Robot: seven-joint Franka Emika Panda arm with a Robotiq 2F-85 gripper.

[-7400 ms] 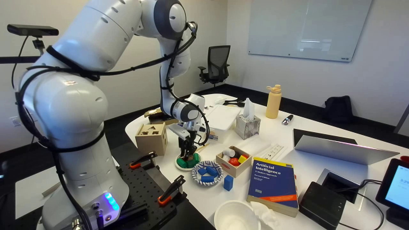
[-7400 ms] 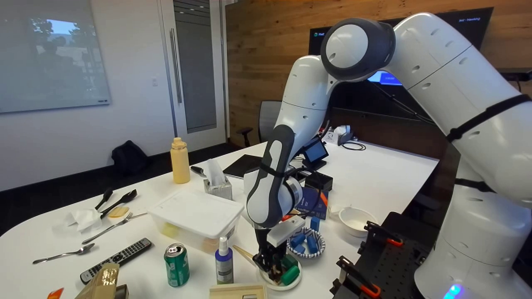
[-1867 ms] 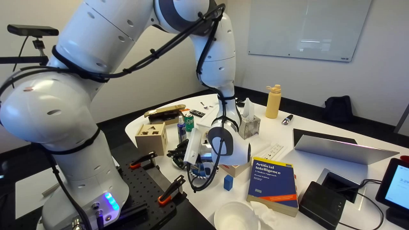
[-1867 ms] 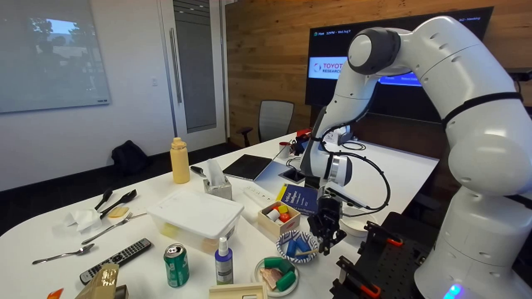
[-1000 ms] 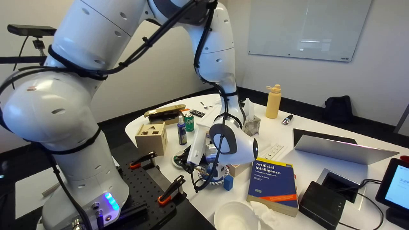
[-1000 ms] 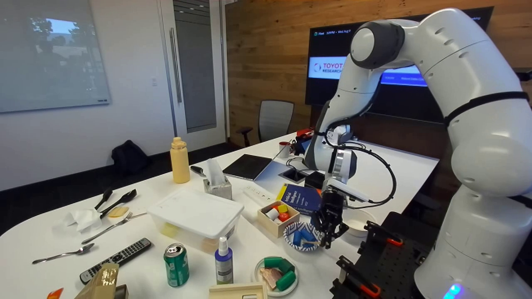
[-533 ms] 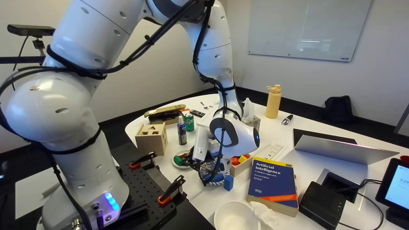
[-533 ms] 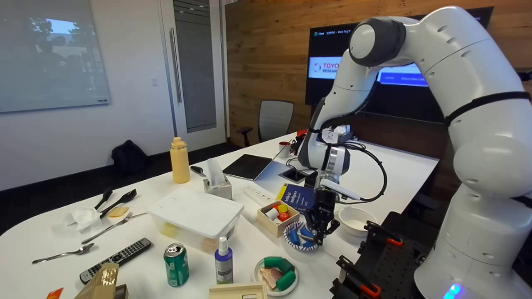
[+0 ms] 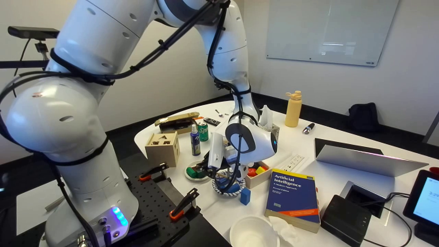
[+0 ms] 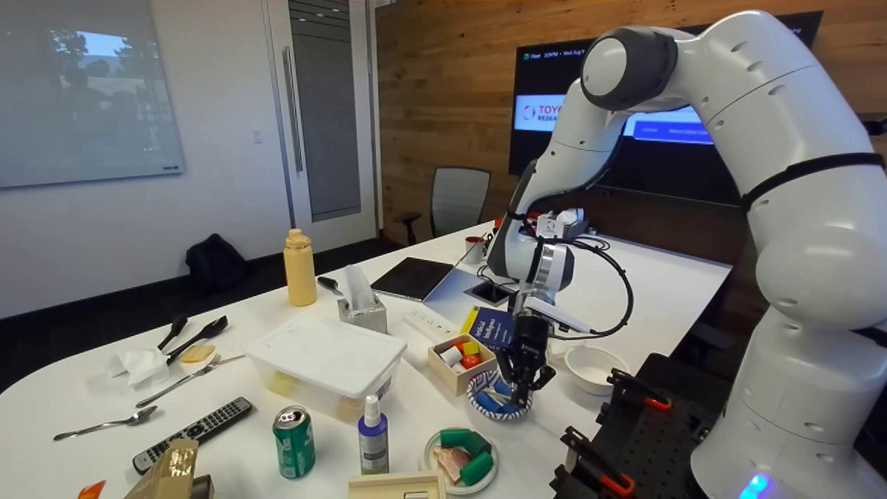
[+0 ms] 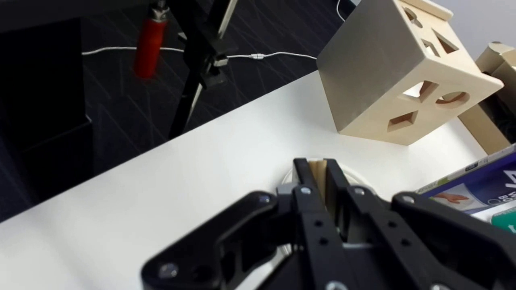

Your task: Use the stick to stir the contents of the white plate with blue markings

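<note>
My gripper (image 11: 317, 163) pinches the stick (image 11: 319, 177) between 2 fingers. I have it in the patterned plate (image 10: 484, 380), among blue blocks (image 10: 487, 403).

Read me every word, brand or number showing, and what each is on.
"Artificial Intelligence", blue book
"A Modern Approach", blue book
"Second Edition", blue book
"TOYO / RESEA", cut off, wall screen
"Spr", cut off, green can
"3:29", tablet
Too small or blurred: spray bottle label, whiteboard tag, remote buttons, other screen text.
</note>
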